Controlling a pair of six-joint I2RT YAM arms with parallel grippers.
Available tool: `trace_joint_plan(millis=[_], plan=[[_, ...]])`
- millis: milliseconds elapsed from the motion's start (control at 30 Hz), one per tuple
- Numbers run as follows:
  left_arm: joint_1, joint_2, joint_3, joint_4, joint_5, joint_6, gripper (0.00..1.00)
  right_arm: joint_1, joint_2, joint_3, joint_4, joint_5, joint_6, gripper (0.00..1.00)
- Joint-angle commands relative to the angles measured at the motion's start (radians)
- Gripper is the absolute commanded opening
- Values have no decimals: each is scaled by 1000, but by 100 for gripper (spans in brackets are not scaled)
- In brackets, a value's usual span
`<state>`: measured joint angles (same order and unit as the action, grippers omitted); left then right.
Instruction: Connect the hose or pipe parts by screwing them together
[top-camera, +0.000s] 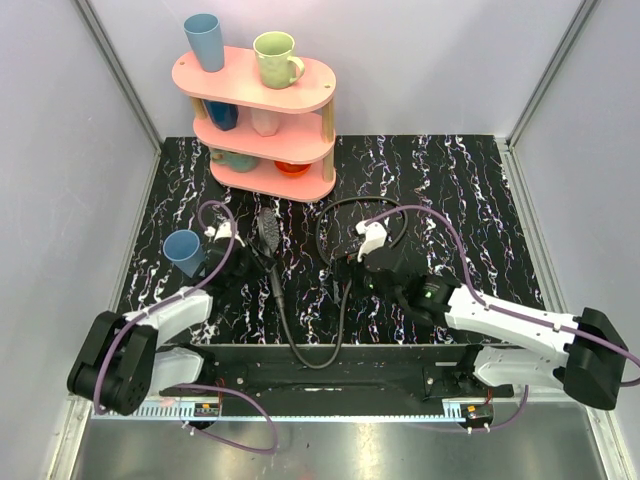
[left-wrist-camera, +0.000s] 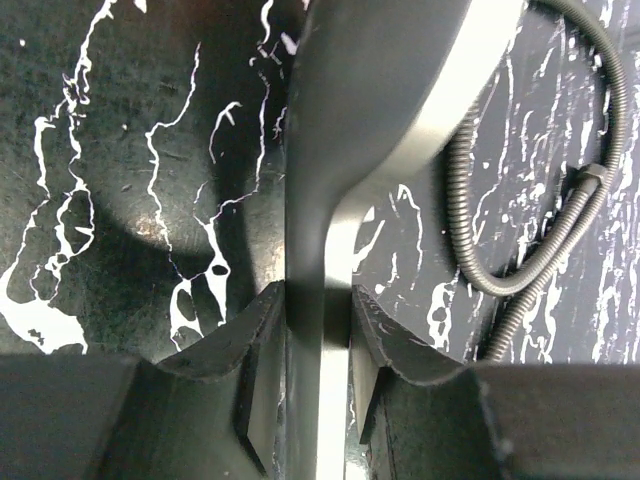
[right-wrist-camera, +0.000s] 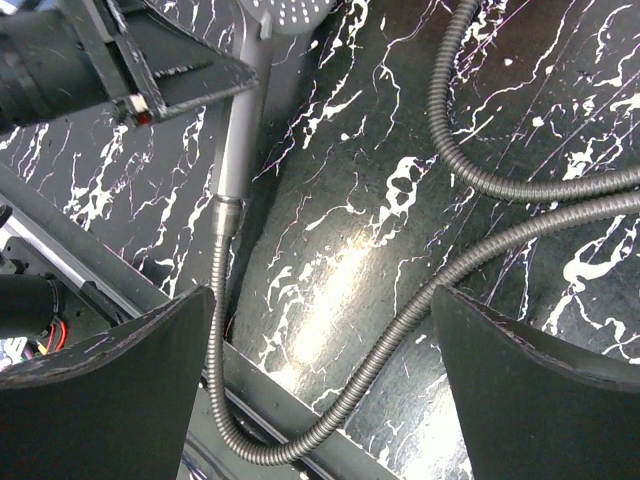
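Observation:
The shower head (top-camera: 267, 230) lies face up on the black marbled table, its dark handle (left-wrist-camera: 318, 300) pointing toward the arms. My left gripper (top-camera: 262, 265) is shut on that handle, one pad against each side (left-wrist-camera: 318, 345). The hose (top-camera: 312, 365) runs from a metal nut (right-wrist-camera: 228, 210) at the handle's end, loops over the table's front edge and curls back toward the middle (right-wrist-camera: 520, 235). My right gripper (top-camera: 348, 270) hovers open above the hose's curve (right-wrist-camera: 320, 385), with nothing between its fingers. In the right wrist view the left gripper (right-wrist-camera: 130, 60) shows beside the handle (right-wrist-camera: 240, 130).
A blue cup (top-camera: 183, 250) stands on the table just left of my left gripper. A pink three-tier shelf (top-camera: 265, 110) with cups stands at the back. The table's metal front rail (top-camera: 330, 375) runs under the hose loop. Grey walls close in on both sides.

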<state>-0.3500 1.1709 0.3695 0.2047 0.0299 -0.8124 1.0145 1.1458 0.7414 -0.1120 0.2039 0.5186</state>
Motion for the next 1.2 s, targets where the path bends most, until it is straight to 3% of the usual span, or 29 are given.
trace_joint_plan(millis=[0, 100, 233, 300, 467, 533, 833, 1000, 1067, 1167], plan=[[-1, 48, 43, 134, 21, -5, 0, -2, -46, -2, 6, 45, 8, 100], [-1, 90, 52, 137, 27, 4, 4, -2, -43, -7, 3, 48, 8, 100], [-1, 113, 83, 98, 31, 31, 38, -1, -29, -11, -18, 74, 18, 100], [-1, 102, 101, 62, 30, 42, 43, -2, -21, -13, -25, 80, 29, 100], [-1, 17, 155, -45, -7, 78, 48, -2, 58, 7, -118, 244, 95, 99], [-1, -16, 164, -65, -22, 90, 48, -5, 130, 19, -149, 279, 116, 94], [-1, -149, 167, -158, -19, 90, 54, -7, 383, 84, -210, 253, 346, 70], [-1, -305, 226, -261, -16, 119, 61, -27, 471, 111, -210, 265, 391, 66], [-1, -347, 259, -316, -21, 134, 69, -47, 518, 127, -210, 275, 390, 52], [-1, -411, 305, -393, -22, 165, 74, -114, 558, 147, -210, 279, 373, 22]])
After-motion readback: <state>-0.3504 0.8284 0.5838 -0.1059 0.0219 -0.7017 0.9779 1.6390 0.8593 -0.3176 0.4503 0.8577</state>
